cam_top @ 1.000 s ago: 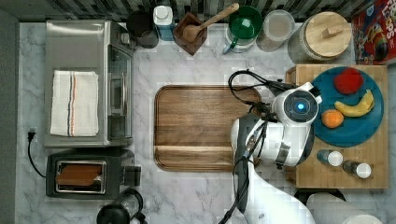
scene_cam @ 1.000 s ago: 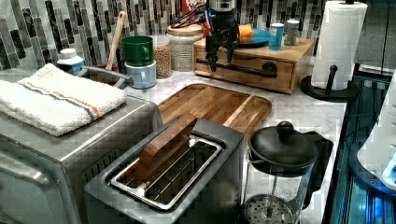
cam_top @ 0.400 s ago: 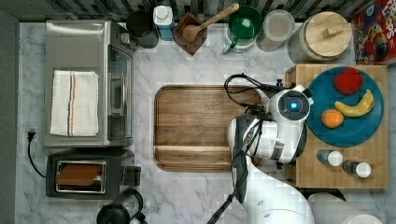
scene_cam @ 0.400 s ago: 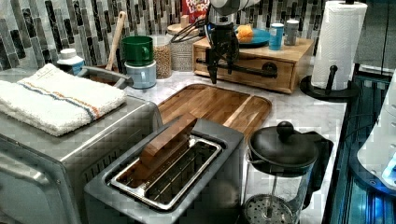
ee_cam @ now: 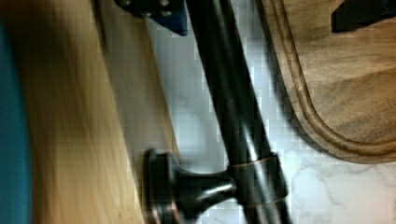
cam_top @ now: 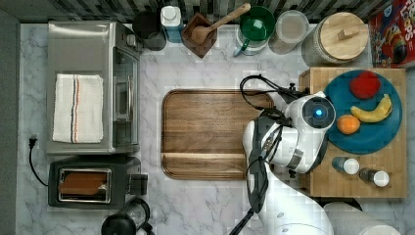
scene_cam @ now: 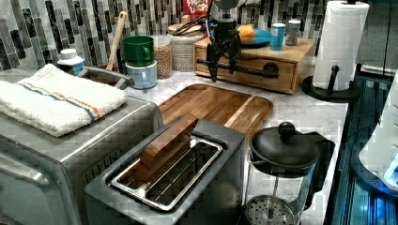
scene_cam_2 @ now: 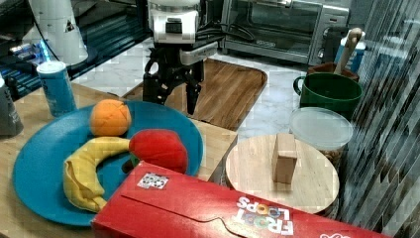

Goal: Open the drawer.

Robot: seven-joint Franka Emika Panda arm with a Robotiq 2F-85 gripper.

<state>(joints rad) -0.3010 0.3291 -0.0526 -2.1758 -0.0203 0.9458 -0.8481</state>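
1. Bamboo, pale and fine-grained, for the drawer (scene_cam: 241,76): shallow, flat-fronted, sitting shut in a low box by the table's (cam_top: 220,208) edge on the top view's right, front turned toward the cutting board (cam_top: 210,132).
2. Black metal for the handle (scene_cam: 256,70): a long round bar with a dull sheen, held off the front on flared posts (ee_cam: 187,186), so leaves a gap behind for a finger to slip into.
3. Hangs the pincer (scene_cam: 221,68) pointing down over the bar's end toward the left view's left, fingers (scene_cam_2: 190,101) apart, one on the drawer side of the bar and one on the board side. No contact judged yet.
4. Looks like the step of settling around the bar before closing and pulling; straddles it that way because a pull toward the board needs the bar trapped between the fingers.
5. Dark brown wood with rounded corners and a juice groove for the board, lying flat on white veined marble, just beside the drawer front and in the path of the opening.
6. Carries a blue plate (cam_top: 364,139) of soft toy fruit and small shakers on the box top, so calls for a smooth pull, by judgement.
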